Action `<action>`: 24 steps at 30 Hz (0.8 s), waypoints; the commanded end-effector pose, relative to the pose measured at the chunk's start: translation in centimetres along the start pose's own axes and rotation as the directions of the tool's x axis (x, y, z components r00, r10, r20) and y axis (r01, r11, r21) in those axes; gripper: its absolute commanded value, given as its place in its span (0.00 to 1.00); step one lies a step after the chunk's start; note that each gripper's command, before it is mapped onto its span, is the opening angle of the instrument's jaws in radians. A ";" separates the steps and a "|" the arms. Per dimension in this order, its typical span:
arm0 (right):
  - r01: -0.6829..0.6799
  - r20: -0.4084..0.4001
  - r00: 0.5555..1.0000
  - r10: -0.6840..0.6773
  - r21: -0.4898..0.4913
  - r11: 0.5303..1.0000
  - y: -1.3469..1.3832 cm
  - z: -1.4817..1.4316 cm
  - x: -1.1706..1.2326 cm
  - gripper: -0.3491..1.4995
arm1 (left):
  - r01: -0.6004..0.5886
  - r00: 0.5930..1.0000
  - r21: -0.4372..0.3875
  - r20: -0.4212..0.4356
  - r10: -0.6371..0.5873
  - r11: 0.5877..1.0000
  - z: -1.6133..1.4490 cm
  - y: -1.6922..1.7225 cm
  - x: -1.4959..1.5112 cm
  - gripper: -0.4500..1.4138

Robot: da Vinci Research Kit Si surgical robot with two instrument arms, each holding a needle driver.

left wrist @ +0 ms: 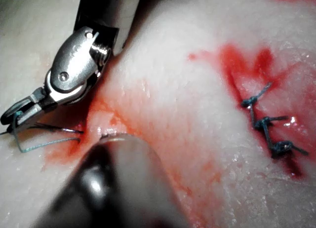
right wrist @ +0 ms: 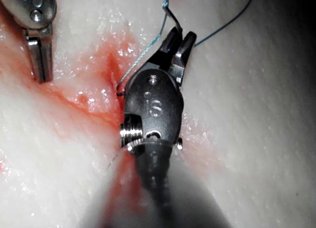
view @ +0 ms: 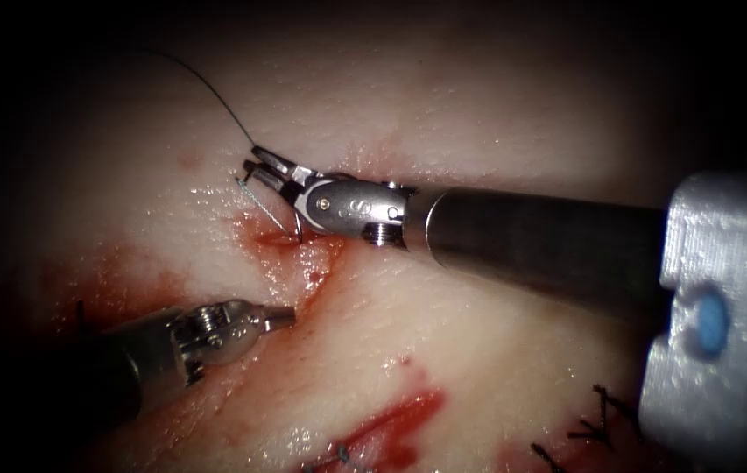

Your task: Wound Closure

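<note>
Dark blue knotted stitches [view: 605, 420] lie nearest, closing an older cut at the right, with a smear of red fluid [view: 399, 420] on the pale pork-belly tissue [view: 496, 350] beside them.

Farther in, the left arm's steel needle-driver hand [view: 284, 317] reaches in from the left. Its jaws are together and hold nothing, and the tip rests just below the lower end of the open, red-stained cut [view: 294, 254], on the cut's left side. The right wrist view shows this hand [right wrist: 42, 60] pressed together just beside the reddened groove.

Beyond it, the right arm's steel needle-driver hand [view: 259, 171] lies across the upper end of the cut, with its tip on the left side. Its jaws are slightly parted, and the thin blue-green suture thread [view: 215, 96] runs past their tips. One strand drops from the jaws to the tissue at the cut's left edge. The other arcs away over the far tissue into the dark.

A short dark sliver [view: 299, 226] stands in the tissue at the cut, just under this hand's wrist. It may be the tip of the curved needle, but I cannot tell. The right hand holds the needle.
</note>
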 end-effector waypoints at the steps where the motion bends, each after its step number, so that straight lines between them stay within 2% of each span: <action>1: 0.004 -0.001 1.000 -0.004 -0.010 1.000 -0.02 0.12 -0.01 0.00 | -0.002 1.000 -0.001 -0.002 0.002 1.000 0.04 -0.06 0.03 0.28; 8: 0.023 -0.005 1.000 -0.023 -0.032 0.999 -0.24 0.09 -0.08 0.00 | -0.004 1.000 -0.007 -0.003 0.004 1.000 -0.01 -0.07 0.02 0.28; 11: 0.016 0.020 1.000 -0.015 -0.036 0.999 -0.30 0.01 -0.08 0.00 | -0.005 1.000 -0.008 -0.004 0.005 1.000 -0.02 -0.07 0.00 0.27; 20: -0.005 0.109 0.994 0.013 -0.070 0.998 -0.06 -0.26 -0.09 0.00 | -0.005 1.000 -0.008 -0.004 0.005 1.000 -0.01 -0.08 0.01 0.26; 24: -0.013 0.112 0.994 0.021 -0.070 0.997 -0.03 -0.29 -0.09 0.00 | -0.005 1.000 -0.007 -0.004 0.005 1.000 0.00 -0.08 0.01 0.24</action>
